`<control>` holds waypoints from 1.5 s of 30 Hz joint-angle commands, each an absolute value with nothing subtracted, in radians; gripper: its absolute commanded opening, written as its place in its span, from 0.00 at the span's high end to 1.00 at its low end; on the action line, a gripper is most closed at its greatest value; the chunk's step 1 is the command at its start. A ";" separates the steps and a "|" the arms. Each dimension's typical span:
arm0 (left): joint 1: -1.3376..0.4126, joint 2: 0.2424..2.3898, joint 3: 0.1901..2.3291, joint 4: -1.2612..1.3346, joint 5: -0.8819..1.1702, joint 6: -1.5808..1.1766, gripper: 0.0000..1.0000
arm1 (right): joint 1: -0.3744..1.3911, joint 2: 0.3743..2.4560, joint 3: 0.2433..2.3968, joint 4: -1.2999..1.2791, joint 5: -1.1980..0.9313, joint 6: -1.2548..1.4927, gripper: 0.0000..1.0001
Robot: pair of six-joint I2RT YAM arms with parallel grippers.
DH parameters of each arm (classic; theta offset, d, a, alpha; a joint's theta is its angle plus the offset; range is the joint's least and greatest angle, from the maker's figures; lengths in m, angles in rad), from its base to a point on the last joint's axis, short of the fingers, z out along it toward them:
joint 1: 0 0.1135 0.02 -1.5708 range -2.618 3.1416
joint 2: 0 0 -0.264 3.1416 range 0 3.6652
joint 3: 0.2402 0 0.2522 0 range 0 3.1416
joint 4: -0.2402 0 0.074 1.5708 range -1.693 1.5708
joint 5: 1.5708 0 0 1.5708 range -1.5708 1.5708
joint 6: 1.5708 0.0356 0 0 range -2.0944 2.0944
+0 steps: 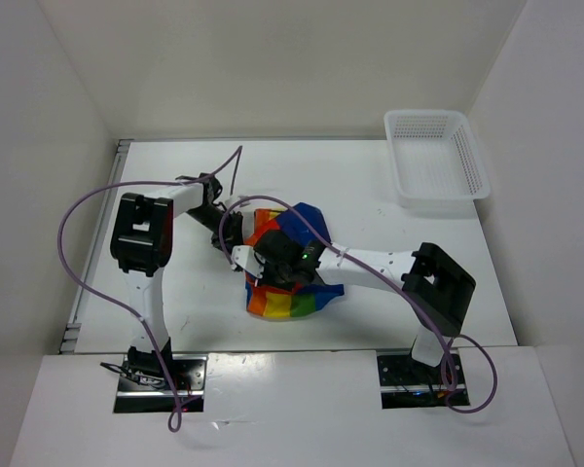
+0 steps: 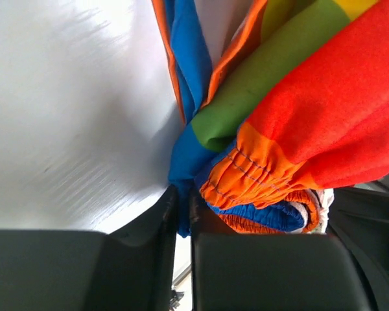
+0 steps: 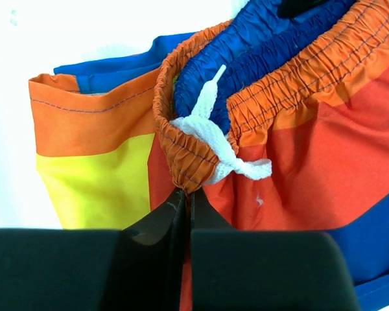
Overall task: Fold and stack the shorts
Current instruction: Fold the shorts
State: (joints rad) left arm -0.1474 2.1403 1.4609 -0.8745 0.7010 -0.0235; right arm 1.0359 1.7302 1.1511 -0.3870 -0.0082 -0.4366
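Observation:
The rainbow-striped shorts (image 1: 290, 292) lie bunched at the middle of the table, under both wrists. My left gripper (image 1: 236, 232) is at their left edge, shut on a blue fold of the shorts (image 2: 183, 162), with the orange gathered hem beside its fingers. My right gripper (image 1: 273, 255) is over the middle of the bundle, shut on the orange gathered waistband (image 3: 188, 159) just below the knotted white drawstring (image 3: 217, 146). In the right wrist view the cloth hangs from the jaws, yellow and orange panels to the left, red to the right.
A white plastic mesh basket (image 1: 436, 156) stands at the back right corner of the table. White walls enclose the table on the left, back and right. Purple cables loop from both arms over the left and front right areas.

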 commanded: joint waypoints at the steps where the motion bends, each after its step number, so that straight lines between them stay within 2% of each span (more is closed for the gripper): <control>1: -0.150 2.154 1.499 -0.867 0.781 0.000 0.89 | 1.040 1.713 1.157 -0.327 0.014 -0.436 0.98; 3: -0.150 2.134 1.513 -0.876 0.781 0.000 0.96 | 1.040 1.713 1.166 -0.318 0.026 -0.459 1.00; 6: -0.141 2.071 1.574 -0.888 0.781 0.000 0.98 | 1.040 1.695 1.166 -0.318 0.052 -0.483 1.00; 13: -0.165 1.979 1.742 -0.945 0.759 0.000 0.98 | 1.040 1.626 1.186 -0.318 0.092 -0.528 1.00; 22: -0.281 2.060 1.963 -0.983 0.692 0.000 0.98 | 1.040 1.578 1.164 -0.290 0.094 -0.609 1.00; 29: -0.356 2.287 2.138 -0.963 0.601 0.000 0.89 | 1.040 1.578 1.164 -0.255 0.112 -0.638 1.00; 30: -0.356 2.305 2.138 -0.950 0.571 0.000 0.80 | 1.040 1.578 1.154 -0.246 0.112 -0.638 0.99; 31: -0.356 2.336 2.154 -0.939 0.562 0.000 0.73 | 1.040 1.578 1.154 -0.245 0.123 -0.638 0.92; 32: -0.356 2.348 2.154 -0.939 0.561 0.000 0.65 | 1.040 1.578 1.154 -0.245 0.123 -0.638 0.59; 33: -0.356 2.349 2.167 -0.939 0.551 0.000 0.53 | 1.040 1.588 1.154 -0.245 0.123 -0.638 0.49; 34: -0.356 2.361 2.177 -0.939 0.551 0.000 0.48 | 1.040 1.588 1.154 -0.245 0.114 -0.638 0.41; 35: -0.356 2.361 2.177 -0.928 0.542 0.000 0.44 | 1.040 1.588 1.167 -0.245 0.114 -0.624 0.26; 38: -0.308 2.294 2.177 -0.888 0.551 0.000 0.30 | 1.040 1.588 1.222 -0.258 0.123 -0.586 0.10; 42: -0.230 2.180 2.177 -0.854 0.551 0.000 0.23 | 0.985 1.588 1.394 -0.279 0.115 -0.470 0.10; 45: -0.170 2.079 2.119 -0.865 0.572 0.000 0.21 | 0.846 1.598 1.486 -0.290 0.060 -0.367 0.20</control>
State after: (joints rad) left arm -0.2207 2.2425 2.1201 -0.8959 0.5442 -0.0048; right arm 0.9737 1.6272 1.3628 -0.3294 0.0902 -0.4984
